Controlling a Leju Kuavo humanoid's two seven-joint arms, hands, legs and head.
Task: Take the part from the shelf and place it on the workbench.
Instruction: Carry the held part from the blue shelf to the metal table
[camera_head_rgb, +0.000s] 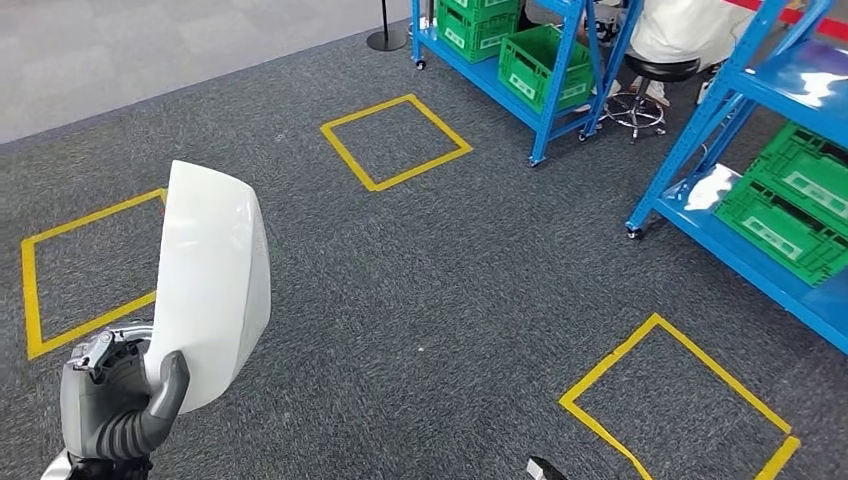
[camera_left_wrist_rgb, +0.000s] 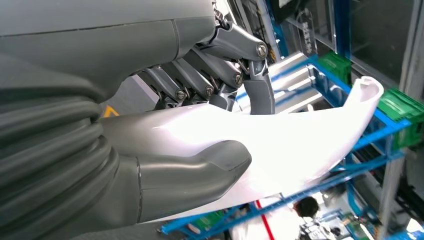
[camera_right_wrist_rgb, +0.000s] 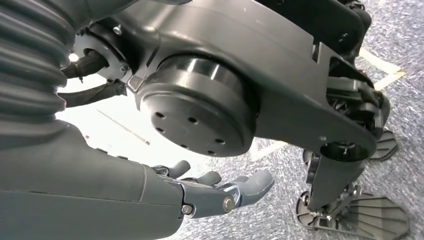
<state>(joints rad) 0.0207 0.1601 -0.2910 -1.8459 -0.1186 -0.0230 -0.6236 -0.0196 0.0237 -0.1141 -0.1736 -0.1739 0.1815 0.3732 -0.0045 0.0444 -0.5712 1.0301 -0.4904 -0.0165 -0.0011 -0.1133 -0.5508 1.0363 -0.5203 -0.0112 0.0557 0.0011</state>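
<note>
The curved, glossy white plastic shell part stands upright at the near left, off the shelf and carried above the grey carpet. The left hand clamps its lower end, thumb across one face and dark fingers behind the other, likely to steady the tall piece while walking. The right hand hangs low, fingers loosely apart, holding nothing. Blue metal shelves with green plastic crates stand far right; no workbench is visible.

Part glossy white; left robot hand grey w/ darker fingers. Floor dark grey speckled carpet, yellow tape squares. Shelves bright blue, crates green w/ white labels.
</note>
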